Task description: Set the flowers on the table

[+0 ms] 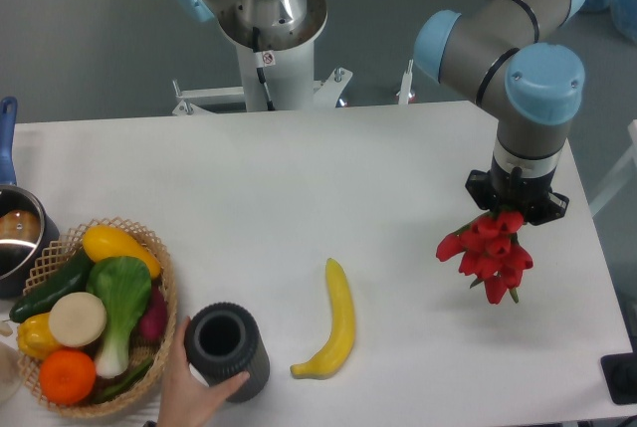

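Note:
A bunch of red flowers hangs from my gripper at the right side of the white table. The blooms point down and left and sit over the table's surface; I cannot tell whether they touch it. The gripper points straight down and is shut on the flowers' stems, which are hidden under the blooms and the gripper body. The fingers themselves are mostly hidden.
A yellow banana lies at the front middle. A human hand holds a black cylindrical vase at the front left. A wicker basket of vegetables and fruit stands at the left edge, with a pot behind it.

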Available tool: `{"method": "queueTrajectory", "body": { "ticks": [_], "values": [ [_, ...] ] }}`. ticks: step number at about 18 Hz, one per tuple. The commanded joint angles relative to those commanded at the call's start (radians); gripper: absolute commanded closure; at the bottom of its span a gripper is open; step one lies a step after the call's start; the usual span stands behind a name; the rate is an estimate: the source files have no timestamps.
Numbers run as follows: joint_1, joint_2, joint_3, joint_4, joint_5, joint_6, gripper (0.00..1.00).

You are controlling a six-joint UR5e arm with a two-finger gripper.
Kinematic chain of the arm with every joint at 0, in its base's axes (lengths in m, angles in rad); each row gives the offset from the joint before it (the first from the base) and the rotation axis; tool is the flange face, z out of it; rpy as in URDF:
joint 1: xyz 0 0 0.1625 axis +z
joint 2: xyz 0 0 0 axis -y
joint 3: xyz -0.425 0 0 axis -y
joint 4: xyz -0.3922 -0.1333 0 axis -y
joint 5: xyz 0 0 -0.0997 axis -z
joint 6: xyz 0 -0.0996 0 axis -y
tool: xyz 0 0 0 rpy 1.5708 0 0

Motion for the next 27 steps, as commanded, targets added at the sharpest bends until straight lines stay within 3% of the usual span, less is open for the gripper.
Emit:
{"method": "queueTrajectory", "body": {
  "ticks": [10, 12, 16, 21, 22, 24, 25, 27],
  "values": [
    [-0.024, -0.044, -0.008, 0.005, 0.012, -0.009, 0.87],
    [-0.029, -0.055, -0.020, 0.008, 0.011, -0.009, 0.82],
    [-0.035, -0.063, -0.049, 0.029, 0.008, -0.011, 0.60],
    [-0.043, -0.063, -0.092, 0.123, 0.008, -0.011, 0.46],
    [-0.043, -0.064, -0.095, 0.130, 0.006, -0.005, 0.40],
    [-0.043, -0.067, -0.100, 0.132, 0.008, -0.003, 0.05],
    [-0.043, -0.067, -0.101, 0.140, 0.008, -0.003, 0.00],
    [-0.043, -0.066, -0.113, 0.172, 0.008, -0.005, 0.00]
  ]
}}
